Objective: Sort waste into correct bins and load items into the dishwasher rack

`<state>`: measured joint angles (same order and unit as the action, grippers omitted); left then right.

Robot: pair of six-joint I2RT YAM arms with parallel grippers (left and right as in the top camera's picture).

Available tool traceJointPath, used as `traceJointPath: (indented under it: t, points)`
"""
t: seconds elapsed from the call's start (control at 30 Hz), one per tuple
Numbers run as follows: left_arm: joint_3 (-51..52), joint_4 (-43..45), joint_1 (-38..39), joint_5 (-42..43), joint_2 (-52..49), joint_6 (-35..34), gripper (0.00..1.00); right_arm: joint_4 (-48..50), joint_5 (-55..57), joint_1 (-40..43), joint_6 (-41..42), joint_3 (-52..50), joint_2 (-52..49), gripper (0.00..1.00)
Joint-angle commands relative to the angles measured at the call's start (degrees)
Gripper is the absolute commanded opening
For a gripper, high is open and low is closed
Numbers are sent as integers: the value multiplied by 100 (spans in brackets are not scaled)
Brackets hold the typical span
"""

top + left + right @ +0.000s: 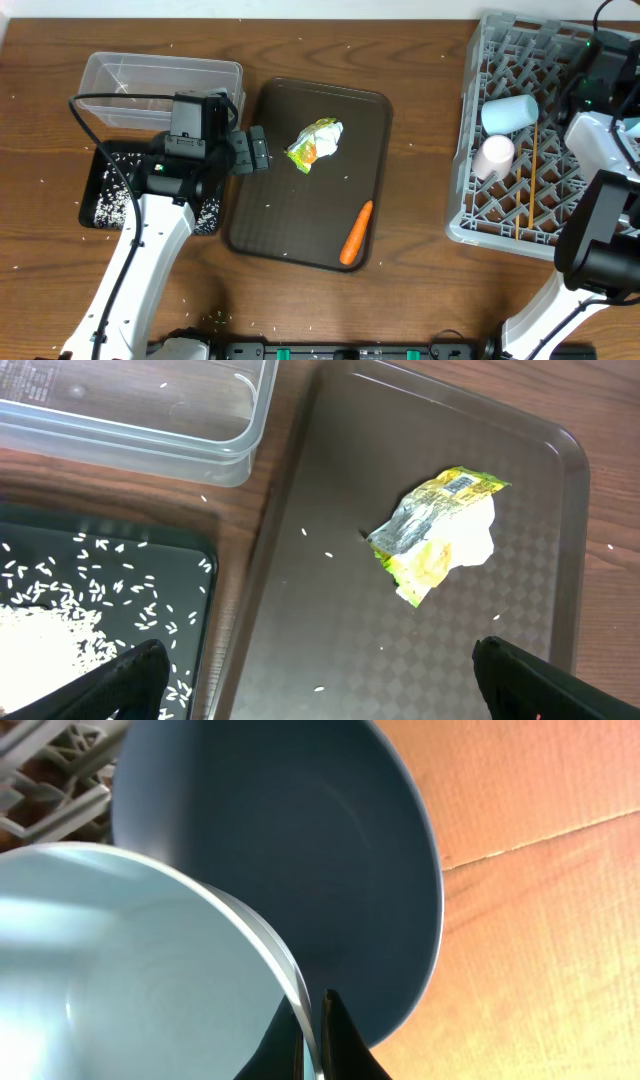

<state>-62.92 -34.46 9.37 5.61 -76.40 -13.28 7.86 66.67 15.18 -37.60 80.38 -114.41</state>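
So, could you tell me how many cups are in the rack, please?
2. A light blue cup lies near the rack's left side, a pink cup beside it, nearer the robot. The right arm covers part of the rack, so others may be hidden.

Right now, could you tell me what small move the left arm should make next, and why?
Probably advance the left gripper over the wrapper and lower onto it: the jaws stand wide open and empty, and the crumpled wrapper lies loose on the brown tray just ahead of them.
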Motion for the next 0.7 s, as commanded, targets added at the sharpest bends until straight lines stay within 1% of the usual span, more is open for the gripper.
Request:
traceJointPath:
  t: [0.0, 0.13, 0.33, 0.47, 0.67]
  points:
    - [-31, 0, -31, -31, -35, 9, 98, 26, 61, -205, -105, 13, -101, 1]
    - [-31, 0, -31, -31, -35, 9, 98, 7, 20, -402, -107, 13, -101, 6]
    - [-31, 0, -31, -31, -35, 9, 98, -212, -4, -496, -109, 13, -103, 6]
    - [-31, 0, -31, -31, -35, 9, 98, -225, 87, -439, -258, 13, -103, 6]
    - [-31, 0, -31, -31, -35, 9, 98, 293, 214, -310, -789, 13, -103, 6]
